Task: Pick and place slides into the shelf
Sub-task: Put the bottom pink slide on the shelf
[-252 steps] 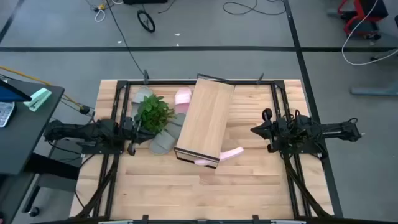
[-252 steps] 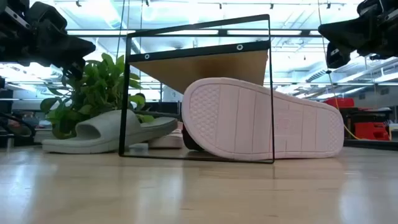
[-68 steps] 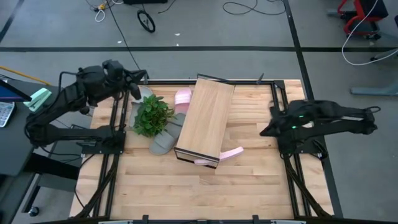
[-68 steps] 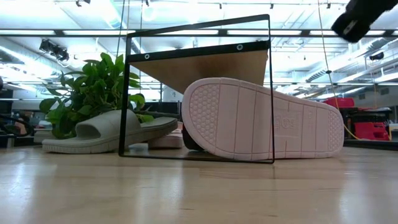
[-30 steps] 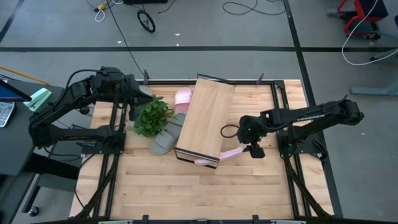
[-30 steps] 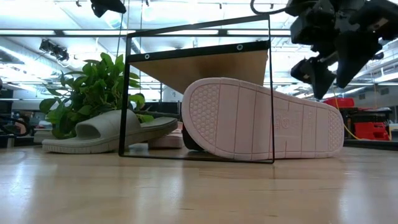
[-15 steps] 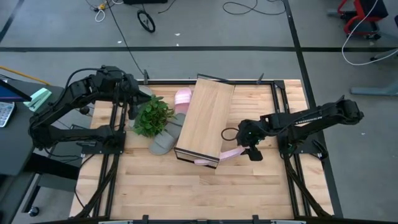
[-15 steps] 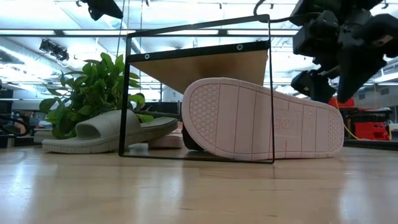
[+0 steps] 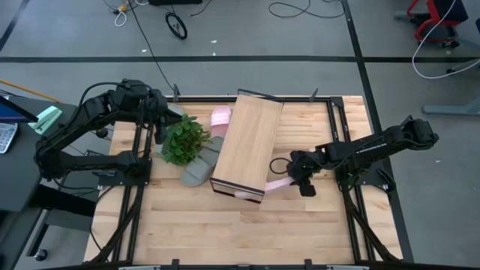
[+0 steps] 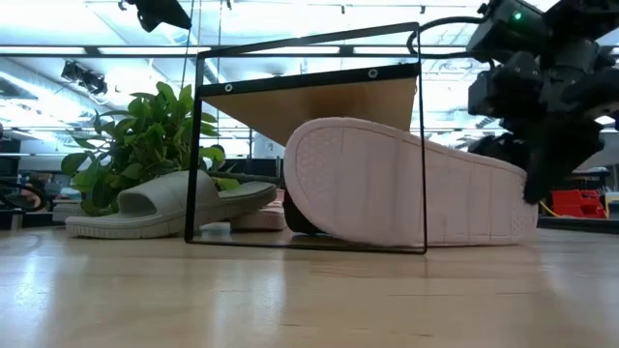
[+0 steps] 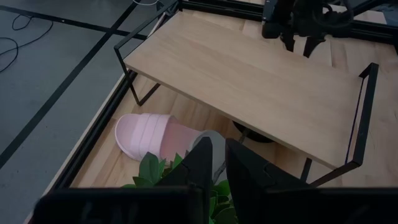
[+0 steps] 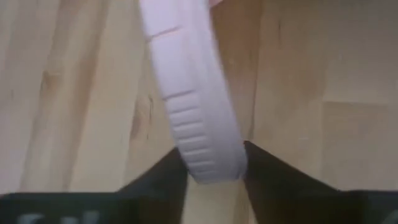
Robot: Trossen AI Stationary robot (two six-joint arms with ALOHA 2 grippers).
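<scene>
One pale pink foam slide (image 12: pixel 193 106) on edge at low light-wood shelf (image 9: pixel 247 142) front end | right gripper (image 12: pixel 211 158) clamps its sole rim | left gripper (image 11: pixel 214 163) narrow, empty, above leafy green plant (image 9: pixel 184 139)

Wood table (image 9: pixel 300 225): shelf (image 9: pixel 247 146), slides (image 9: pixel 196 169), plant (image 9: pixel 184 139).

Overhead ceiling strips (image 10: pixel 290 50) are lighting the scene evenly and glaring in the low view. The table (image 9: pixel 300 225) is showing soft shadows. The pink slide (image 12: pixel 193 106) between the right tool (image 12: pixel 211 177) fingers is appearing blurred.
</scene>
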